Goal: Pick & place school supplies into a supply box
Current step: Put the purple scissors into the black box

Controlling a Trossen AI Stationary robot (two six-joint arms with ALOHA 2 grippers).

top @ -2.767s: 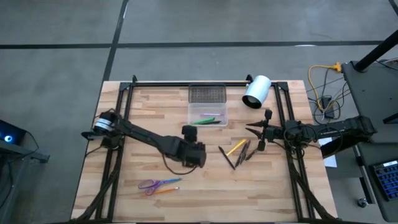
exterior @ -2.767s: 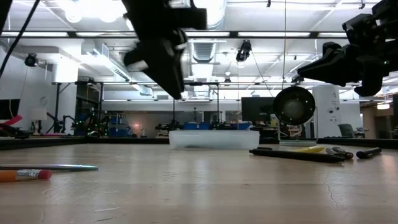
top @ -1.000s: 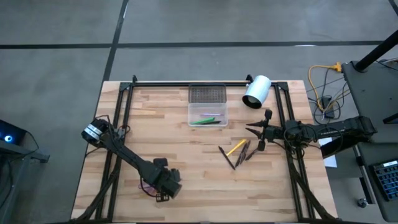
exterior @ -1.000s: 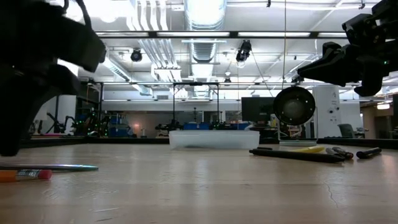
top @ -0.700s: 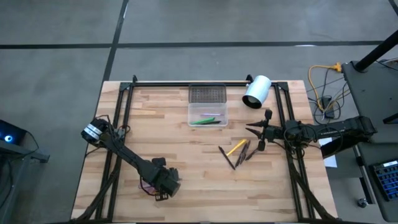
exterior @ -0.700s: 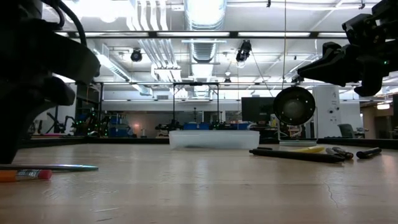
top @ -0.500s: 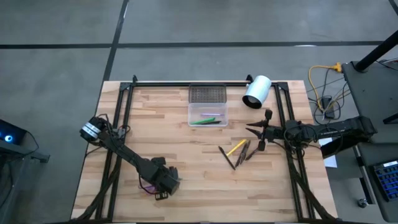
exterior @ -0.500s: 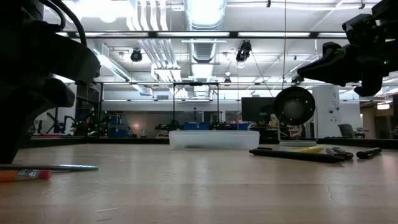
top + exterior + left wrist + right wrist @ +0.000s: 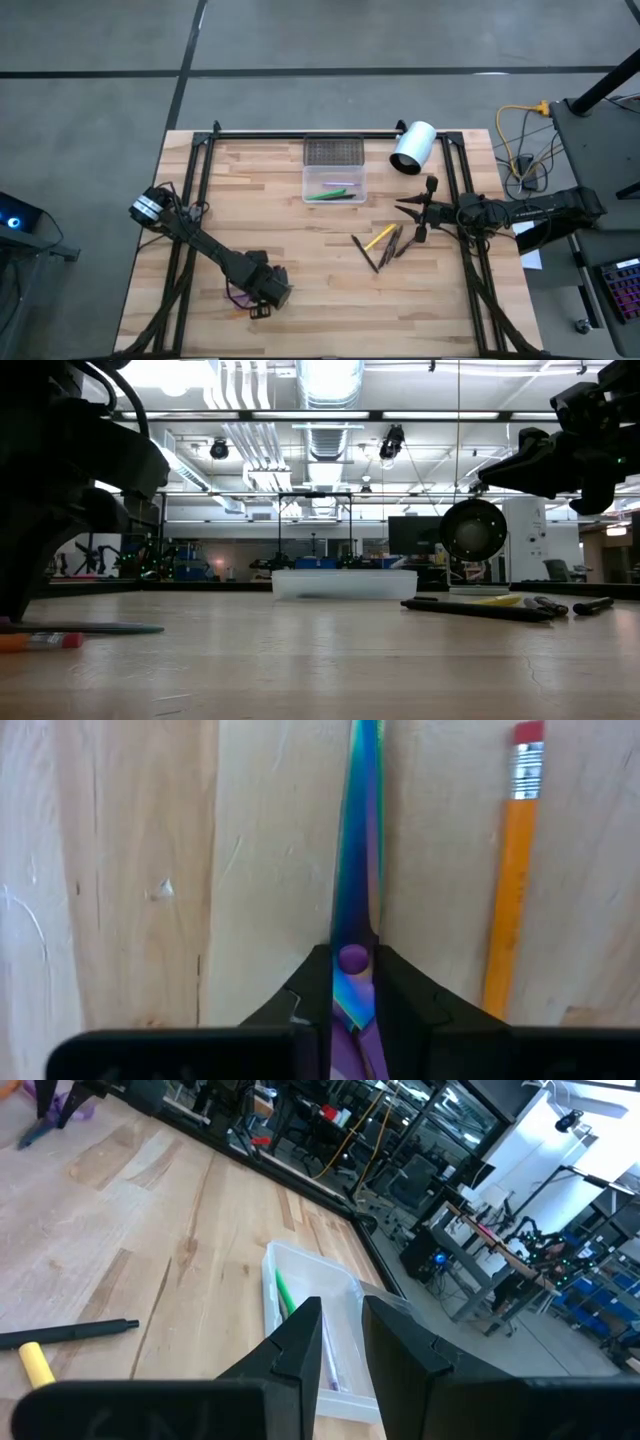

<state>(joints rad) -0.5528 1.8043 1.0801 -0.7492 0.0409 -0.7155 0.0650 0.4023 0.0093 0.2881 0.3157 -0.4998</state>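
The purple-handled scissors (image 9: pixel 358 840) lie flat on the table near its near left corner, and their handles show in the high view (image 9: pixel 237 296). An orange pencil (image 9: pixel 512 880) with a red eraser lies beside them. My left gripper (image 9: pixel 262 292) is down over the scissors and shut on them (image 9: pixel 353 995). The clear supply box (image 9: pixel 333 180) at the far middle holds a green pen (image 9: pixel 325 195). Dark pens and a yellow pencil (image 9: pixel 385 243) lie right of centre. My right gripper (image 9: pixel 412 212) hangs above them, its fingers a narrow gap apart (image 9: pixel 342 1340), empty. My left gripper pinches the scissors at their pivot (image 9: pixel 352 960), where blades meet handles, one finger (image 9: pixel 305 995) on each side. The fingers come from above, pointing down. The closed blades (image 9: pixel 100 628) run out ahead of the fingers. The scissors lie flat on the table.
A white cylinder (image 9: pixel 413 147) lies on its side at the far right, beside the box. The box's dark mesh part (image 9: pixel 333 151) is at its far end. A black frame rail (image 9: pixel 300 133) runs along the table's far edge. Bare wood lies between the scissors and the box.
My left gripper has come across and well down over the scissors at the near left. The scissors and the pencil lie where they were. My right arm has kept still.
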